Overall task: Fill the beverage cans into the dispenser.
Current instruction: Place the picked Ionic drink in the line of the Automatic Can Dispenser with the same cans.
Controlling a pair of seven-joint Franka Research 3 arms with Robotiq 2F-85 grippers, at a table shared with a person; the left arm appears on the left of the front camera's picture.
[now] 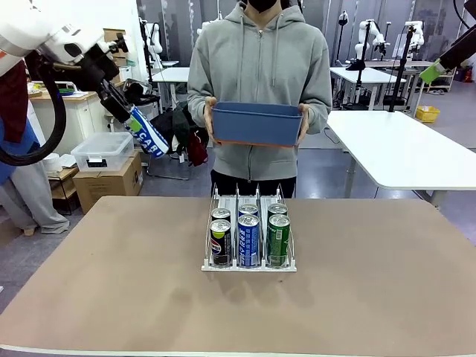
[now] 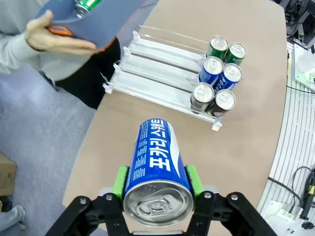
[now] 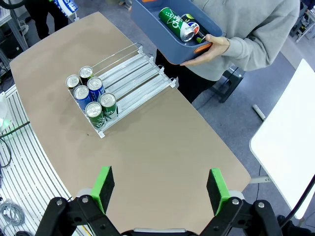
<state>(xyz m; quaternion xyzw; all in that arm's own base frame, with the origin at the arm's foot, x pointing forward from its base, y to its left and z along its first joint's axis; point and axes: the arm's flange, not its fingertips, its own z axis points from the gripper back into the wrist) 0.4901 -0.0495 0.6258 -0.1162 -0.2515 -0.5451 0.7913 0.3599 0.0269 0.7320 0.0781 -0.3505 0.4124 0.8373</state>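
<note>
- The left gripper is clamped on the sides of a blue can with white lettering. It is raised high off the left side of the table, with the can's silver top toward the wrist camera.
- The dispenser stands mid-table. At the robot's end (the lanes' far halves are bare) it holds two black cans in the left lane, two blue cans in the middle and two green cans on the right.
- The right gripper hangs high above the table, jaws spread wide with nothing between them.
- A person across the table holds a blue bin in both hands. A green can and a darker can lie in it.
</note>
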